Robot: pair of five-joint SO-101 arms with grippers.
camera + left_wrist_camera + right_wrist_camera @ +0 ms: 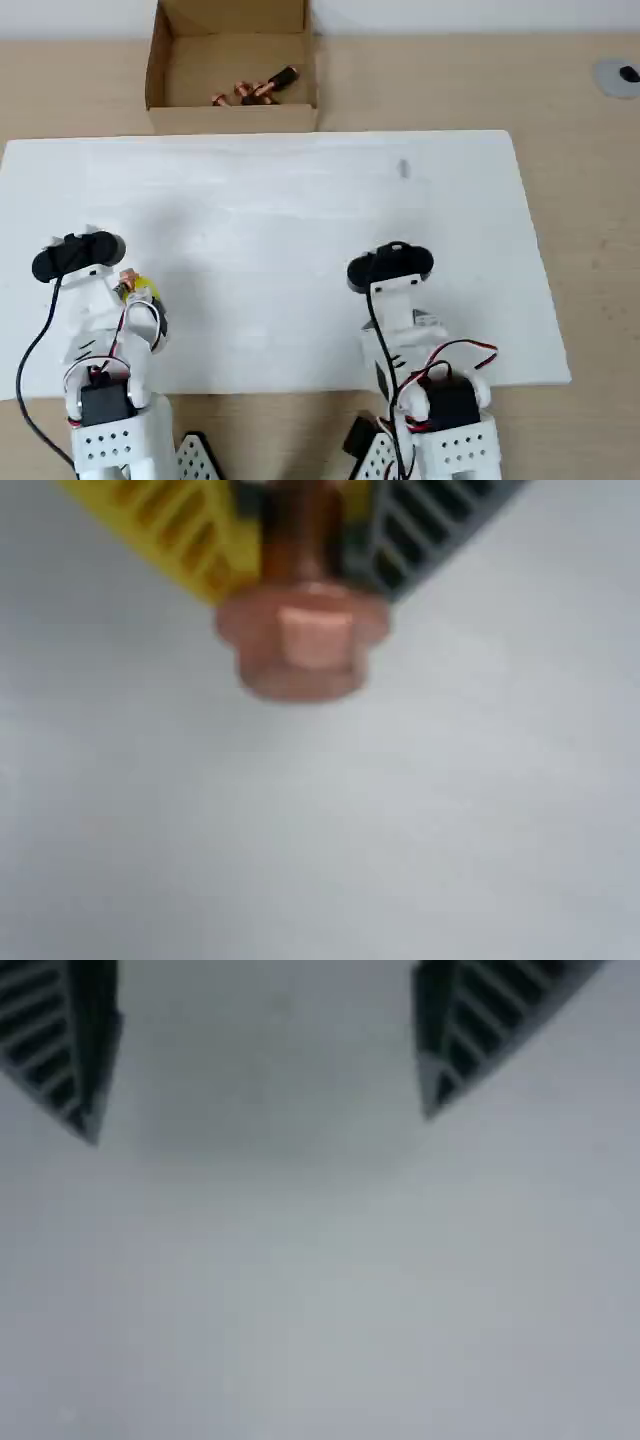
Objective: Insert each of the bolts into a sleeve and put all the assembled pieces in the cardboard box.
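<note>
Two arms stand at the lower edge of the high view, over a white sheet (300, 230) that covers most of a wooden table (585, 200).

Lower left: the left arm (100, 330) is folded low above the sheet's left part. The left gripper (135, 288) is clamped on a copper bolt (126, 276). In the left wrist view the left gripper (300, 575) grips the shank of the bolt (300, 650) between a yellow finger (160, 530) and a dark finger (430, 530), and the flanged hexagonal head juts out past both tips, above bare white sheet.

Upper left of centre: the cardboard box (160, 60) sits on the table, touching the sheet's far edge, top open. Several assembled pieces (255, 92), copper with dark parts, lie together on its floor near the wall nearest the arms; their number cannot be told.

Lower right of centre: the right arm (400, 310) is folded above the sheet's near edge. In the right wrist view the right gripper (260, 1120) is spread wide, both dark ribbed fingers (80, 1040) apart with bare white sheet between them.

Upper right: a grey disc (612, 76) lies on the table, well apart from the sheet.
</note>
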